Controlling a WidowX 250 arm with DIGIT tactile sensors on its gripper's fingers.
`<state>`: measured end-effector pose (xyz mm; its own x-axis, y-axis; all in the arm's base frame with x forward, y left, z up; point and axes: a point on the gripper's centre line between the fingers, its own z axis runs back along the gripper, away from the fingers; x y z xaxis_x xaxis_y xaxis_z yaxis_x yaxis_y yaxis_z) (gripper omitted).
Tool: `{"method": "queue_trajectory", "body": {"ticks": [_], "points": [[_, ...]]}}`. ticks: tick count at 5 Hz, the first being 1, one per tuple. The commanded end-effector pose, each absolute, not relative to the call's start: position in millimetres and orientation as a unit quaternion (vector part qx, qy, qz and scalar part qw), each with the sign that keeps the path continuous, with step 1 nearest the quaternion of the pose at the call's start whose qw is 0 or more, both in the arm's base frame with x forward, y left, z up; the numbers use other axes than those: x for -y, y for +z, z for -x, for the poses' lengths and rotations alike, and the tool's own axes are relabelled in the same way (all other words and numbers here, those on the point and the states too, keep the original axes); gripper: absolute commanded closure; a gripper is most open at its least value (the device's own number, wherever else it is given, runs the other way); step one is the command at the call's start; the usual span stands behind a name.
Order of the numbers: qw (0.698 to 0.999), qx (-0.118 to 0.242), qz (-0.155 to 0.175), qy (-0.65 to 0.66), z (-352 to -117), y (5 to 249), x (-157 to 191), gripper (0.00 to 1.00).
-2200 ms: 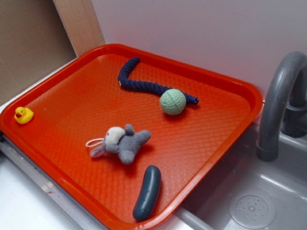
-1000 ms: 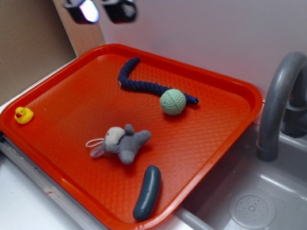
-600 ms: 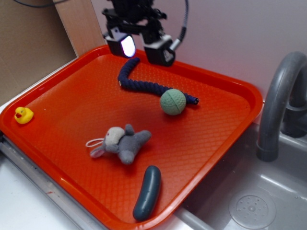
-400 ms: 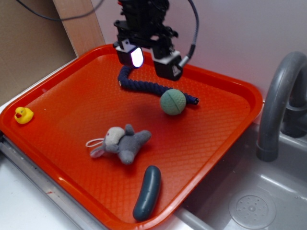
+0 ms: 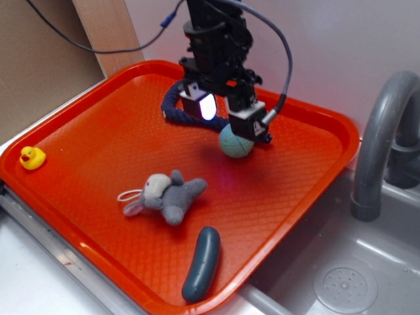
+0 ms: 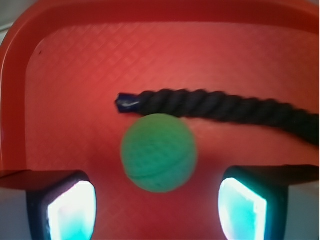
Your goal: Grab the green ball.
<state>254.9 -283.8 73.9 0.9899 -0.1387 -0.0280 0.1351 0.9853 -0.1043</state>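
Far to the left of your gripper (image 5: pixel 226 115), the small yellow duck (image 5: pixel 31 157) sits by the left rim of the orange tray (image 5: pixel 85 151), well apart from everything else. Nearer, below and left of the gripper, the grey plush toy (image 5: pixel 167 195) lies on its side on the tray floor, and the dark teal oblong (image 5: pixel 201 264) lies near the tray's front edge, almost straight below the gripper in the exterior view.

Directly behind the gripper, the dark blue rope (image 5: pixel 176 108) curves across the tray; in the wrist view you see it run from one cut end out to the right edge, just beyond the ball. Your gripper hangs low over the tray with its two fingers spread apart, nothing between the pads yet. The left finger (image 6: pixel 62 207) and the right one show at the bottom corners of the wrist view, lit pale blue.

The green ball (image 6: pixel 159 152) lies on the tray ahead of the open fingers, centred between them in the wrist view and touching or nearly touching the rope's end. In the exterior view it peeks out beneath the right finger.

To the far right, off the tray, you see the grey faucet (image 5: pixel 380 131) and the sink basin (image 5: pixel 341 275).
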Motion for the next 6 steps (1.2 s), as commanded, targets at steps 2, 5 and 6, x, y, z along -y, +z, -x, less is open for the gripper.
{"method": "queue_trajectory", "body": {"ticks": [2,5,6], "points": [[0.999,-0.042,0.018,-0.029,-272.5,50.0,282.4,0.0],[0.998,0.04,0.002,-0.041,-260.9,79.8,271.7,1.0],[0.997,0.075,0.02,-0.028,-249.4,118.6,244.4,1.0]]}}
